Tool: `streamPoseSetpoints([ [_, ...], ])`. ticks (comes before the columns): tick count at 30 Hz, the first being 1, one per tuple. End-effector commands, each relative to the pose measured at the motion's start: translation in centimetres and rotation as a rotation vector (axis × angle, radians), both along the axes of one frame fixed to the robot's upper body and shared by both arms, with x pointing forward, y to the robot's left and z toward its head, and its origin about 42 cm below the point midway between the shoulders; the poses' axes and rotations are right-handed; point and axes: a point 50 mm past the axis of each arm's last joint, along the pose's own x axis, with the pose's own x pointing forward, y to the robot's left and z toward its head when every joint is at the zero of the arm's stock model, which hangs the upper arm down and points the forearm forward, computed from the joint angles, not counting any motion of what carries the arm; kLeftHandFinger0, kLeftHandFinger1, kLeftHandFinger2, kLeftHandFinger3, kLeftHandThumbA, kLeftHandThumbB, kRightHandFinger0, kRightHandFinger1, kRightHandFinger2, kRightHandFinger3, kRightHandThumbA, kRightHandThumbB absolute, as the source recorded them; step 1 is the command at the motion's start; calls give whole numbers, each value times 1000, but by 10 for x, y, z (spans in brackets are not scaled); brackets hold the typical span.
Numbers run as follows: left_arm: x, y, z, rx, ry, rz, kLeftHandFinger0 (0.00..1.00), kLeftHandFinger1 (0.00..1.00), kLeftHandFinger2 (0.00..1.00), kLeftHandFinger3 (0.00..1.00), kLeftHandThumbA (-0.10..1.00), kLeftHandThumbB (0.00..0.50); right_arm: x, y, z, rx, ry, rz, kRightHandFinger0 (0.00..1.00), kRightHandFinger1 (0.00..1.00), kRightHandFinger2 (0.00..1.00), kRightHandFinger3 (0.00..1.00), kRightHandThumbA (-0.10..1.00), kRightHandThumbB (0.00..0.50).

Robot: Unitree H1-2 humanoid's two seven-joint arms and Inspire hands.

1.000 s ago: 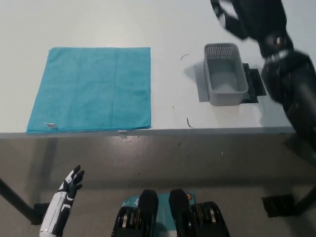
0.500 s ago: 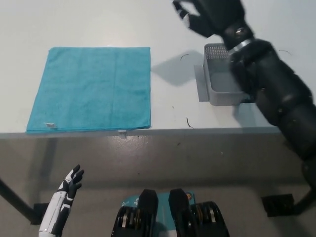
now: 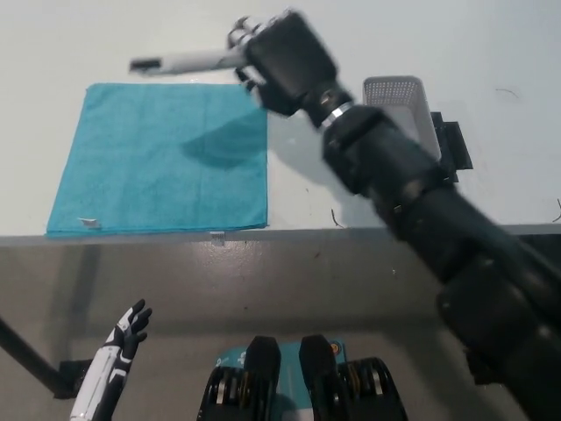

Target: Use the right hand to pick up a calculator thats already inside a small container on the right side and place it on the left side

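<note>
One calculator (image 3: 184, 61) is seen in the upper left-centre of the frame, held in the air above the far edge of the cloth (image 3: 162, 158). It is viewed nearly edge-on as a thin pale bar; its long axis runs almost level across the picture, with a dark tip pointing to the left and the other end gripped at the right. A slight rise from left to right is noted. A shadow is cast on the upper right part of the cloth beneath it.

The right hand (image 3: 276, 57) is closed on the right end of the calculator, its fingers (image 3: 241, 35) wrapped about that end; how tightly they press cannot be told because of blur. The black arm (image 3: 412, 202) is stretched from the lower right of the frame up to the upper centre.

One grey container (image 3: 399, 92) is placed on the desk (image 3: 70, 44) at the upper right, largely hidden behind the arm; only its far perforated wall and right rim are seen. A dark flat mat (image 3: 451, 145) is visible just right of it.

One blue cloth is laid flat on the left half of the desk, its near edge close to the desk's front edge.

The left hand (image 3: 127, 329) is seen at the lower left, below the desk, with fingers spread and nothing held.
</note>
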Motion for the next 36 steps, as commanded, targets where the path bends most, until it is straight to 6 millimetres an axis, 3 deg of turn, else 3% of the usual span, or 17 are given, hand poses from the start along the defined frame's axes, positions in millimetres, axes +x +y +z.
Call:
streamPoseSetpoints([
  [1, -6, -3, 3, 5, -37, -12, 1000, 1000, 1000, 1000, 1000, 0, -7, 47, 54, 37, -102, 47, 0, 190, 632, 454, -100, 290],
  [5, -10, -2, 1, 7, -31, -13, 1000, 1000, 1000, 1000, 1000, 0, -14, 65, 46, 6, -78, 41, 0, 139, 582, 367, -100, 309],
  [7, -10, -1, 1, 12, -29, -16, 1000, 1000, 1000, 1000, 1000, 0, -17, 73, 44, 4, -30, 34, 0, 117, 542, 410, -100, 328],
  [9, -10, 0, 1, 15, -29, -25, 1000, 1000, 1000, 1000, 1000, 0, -20, 80, 44, -2, -13, 24, 0, 4, 371, 291, -100, 345],
  [10, -10, -1, 1, 15, -29, -25, 1000, 1000, 1000, 1000, 1000, 0, -20, 81, 44, -1, -8, 23, 0, 0, 365, 228, -100, 333],
  [14, -13, -3, 0, 4, -26, -29, 1000, 1000, 1000, 1000, 1000, 0, -19, 81, 45, -4, 14, 5, 0, 0, 404, 175, -100, 322],
  [17, -14, -5, -1, -5, -21, -33, 1000, 1000, 1000, 1000, 1000, 7, -16, 80, 46, -42, 38, -46, 0, 0, 396, 260, -100, 304],
  [19, -15, -6, -1, 8, -20, -35, 1000, 1000, 1000, 1000, 1000, 9, -12, 75, 48, -32, 54, -71, 0, 0, 375, 189, -100, 305],
  [23, -14, -5, 1, 26, -25, -41, 1000, 1000, 1000, 1000, 1000, 3, -6, 67, 53, -21, 87, -121, 0, 0, 351, 258, -100, 292],
  [26, -15, -6, 1, 22, -23, -46, 1000, 1000, 1000, 1000, 1000, 2, -1, 57, 53, -9, 93, -137, 0, 0, 364, 264, -100, 305],
  [27, -14, -7, 1, 22, -21, -48, 1000, 1000, 1000, 1000, 1000, 5, 0, 54, 52, -16, 84, -157, 0, 0, 343, 209, -100, 302],
  [30, -16, -9, -1, 16, -20, -63, 1000, 1000, 1000, 1000, 1000, 4, 4, 44, 47, -11, 113, -183, 0, 0, 367, 247, -100, 291],
  [33, -21, -12, -2, 15, -3, -66, 1000, 1000, 1000, 1000, 1000, 16, 6, 38, 39, -30, 144, -220, 0, 0, 387, 352, -100, 300],
  [35, -22, -13, -2, 15, -5, -73, 1000, 1000, 1000, 1000, 1000, 7, 6, 35, 34, -23, 140, -232, 0, 0, 338, 343, -100, 330],
  [36, -22, -14, -2, 12, -5, -74, 1000, 1000, 1000, 1000, 1000, 14, 7, 34, 32, -19, 161, -236, 0, 0, 330, 371, -100, 322],
])
